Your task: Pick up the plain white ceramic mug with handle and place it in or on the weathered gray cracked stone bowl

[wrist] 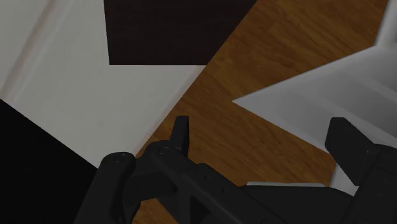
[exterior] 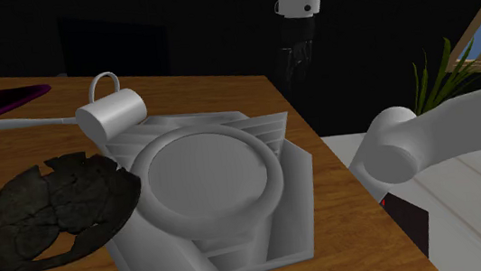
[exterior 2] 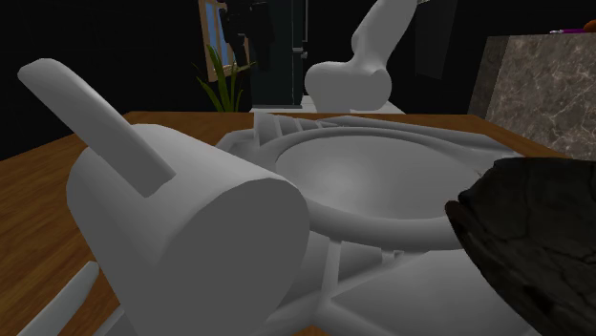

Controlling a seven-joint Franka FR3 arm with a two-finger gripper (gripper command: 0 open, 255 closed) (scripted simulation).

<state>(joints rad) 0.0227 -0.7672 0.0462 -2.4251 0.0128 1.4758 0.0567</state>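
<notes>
white mug [exterior: 111, 113] not yet grasped; the reach toward it is the step in hand.
it lies on its side on the far corner of a grey dish rack [exterior: 295, 206] and near the dark cracked stone bowl [exterior: 51, 212]. the gripper [exterior: 297, 56] hangs high, well apart from the mug, jaws spread and empty. the next move calls for crossing over and descending onto the mug's body. count: one mug, one bowl, one rack, one round plate [exterior: 209, 180], perhaps one spoon [exterior: 29, 122].
</notes>
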